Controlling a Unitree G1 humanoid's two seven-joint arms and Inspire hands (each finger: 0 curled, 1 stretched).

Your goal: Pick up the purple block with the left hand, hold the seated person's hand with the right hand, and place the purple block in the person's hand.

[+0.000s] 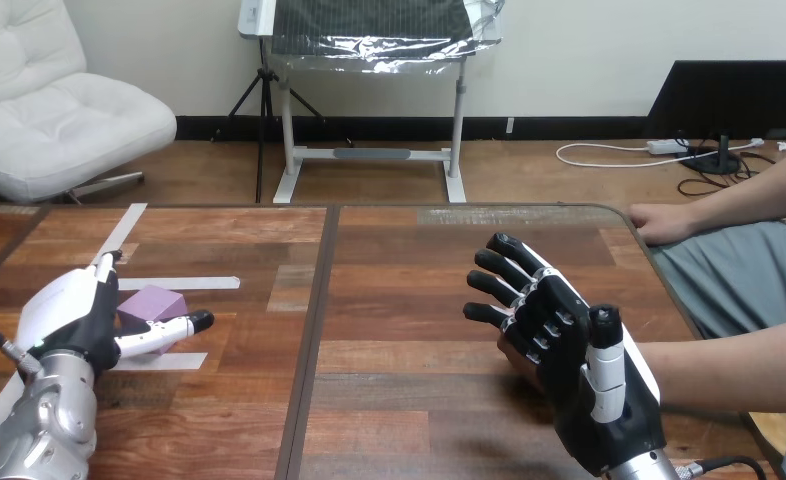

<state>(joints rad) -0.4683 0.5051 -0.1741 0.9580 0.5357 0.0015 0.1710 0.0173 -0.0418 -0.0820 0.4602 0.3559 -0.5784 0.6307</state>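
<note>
The purple block (155,300) lies on the wooden table (419,400) at the left. My left hand (74,315) is at it from the left, fingers behind the block and thumb stretched along its near side; the hand is open and the block rests on the table. My right hand (579,365) stands at the right, palm toward me, fingers spread and fairly straight. The person's forearm (734,370) comes in from the right and passes behind this hand. Their hand is almost wholly hidden there, so I cannot tell whether the two touch.
The person's other hand (664,222) rests on the table's far right edge. White tape strips (181,283) lie around the block. A dark seam (314,330) runs down the table's middle. The table's right edge (669,285) is close to the person.
</note>
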